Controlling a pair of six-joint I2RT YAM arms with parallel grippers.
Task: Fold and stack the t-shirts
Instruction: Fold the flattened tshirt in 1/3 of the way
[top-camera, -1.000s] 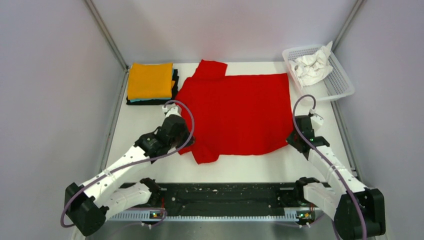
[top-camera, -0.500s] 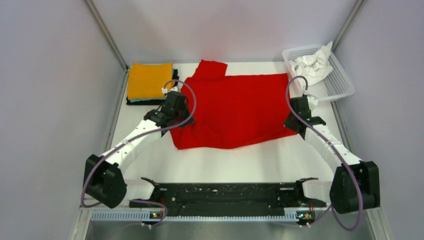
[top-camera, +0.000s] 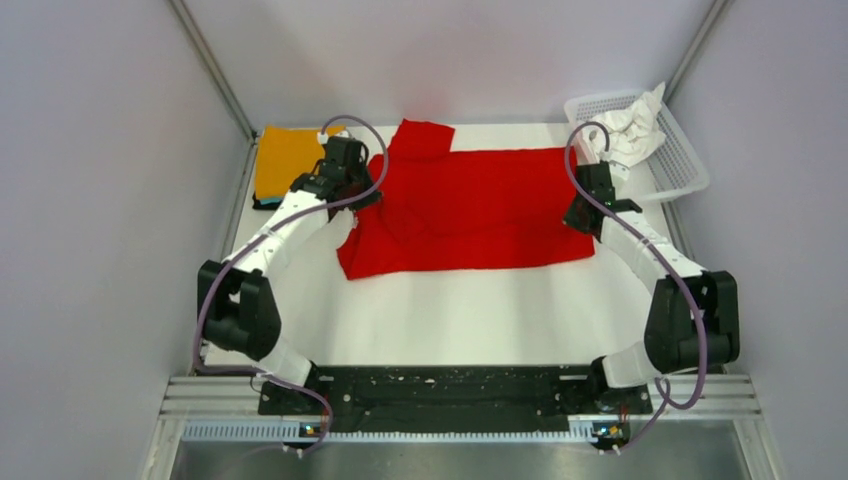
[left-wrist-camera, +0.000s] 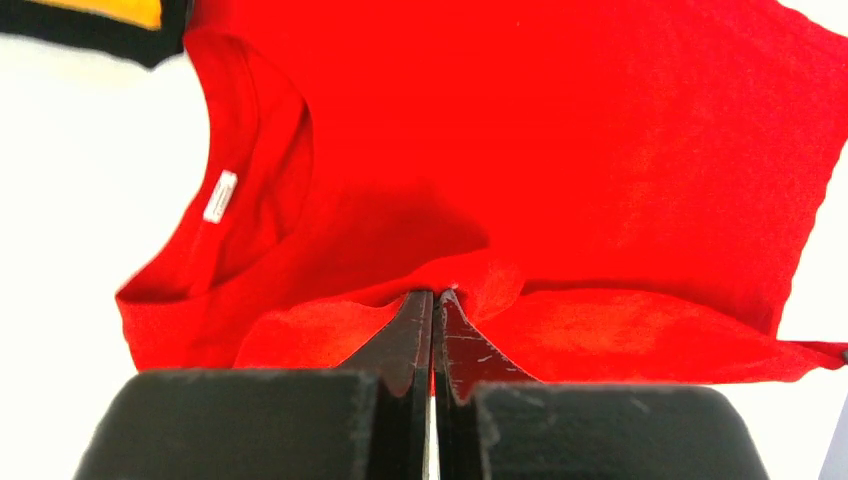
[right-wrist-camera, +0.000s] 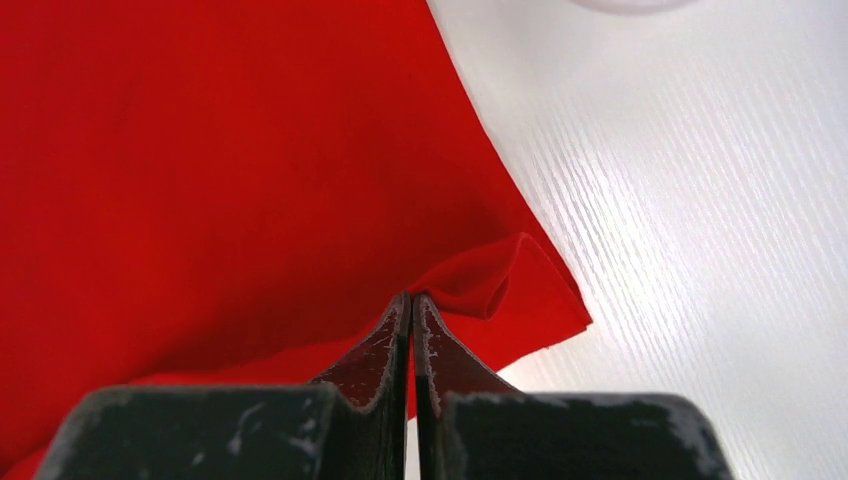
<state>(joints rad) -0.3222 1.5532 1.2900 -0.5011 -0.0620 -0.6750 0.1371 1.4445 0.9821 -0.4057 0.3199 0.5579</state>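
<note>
A bright red t-shirt (top-camera: 470, 205) lies across the back middle of the table, its near half folded over toward the back, one sleeve sticking out at the far edge. My left gripper (top-camera: 352, 196) is shut on the shirt's cloth at its left side; the left wrist view shows the pinched fold (left-wrist-camera: 436, 292) and the collar with a white label (left-wrist-camera: 219, 196). My right gripper (top-camera: 578, 220) is shut on the shirt's right edge, with a small fold at the tips (right-wrist-camera: 412, 296). A stack of folded shirts with an orange t-shirt (top-camera: 283, 162) on top sits at the back left.
A white mesh basket (top-camera: 672, 168) with a crumpled white t-shirt (top-camera: 628, 132) stands at the back right, close to the right arm. The stack's dark edge shows in the left wrist view (left-wrist-camera: 95, 30). Grey walls close in on both sides.
Both grippers have moved toward the back of the table with the shirt's near edge, so the red shirt has folded over itself and its front edge now lies farther back.
</note>
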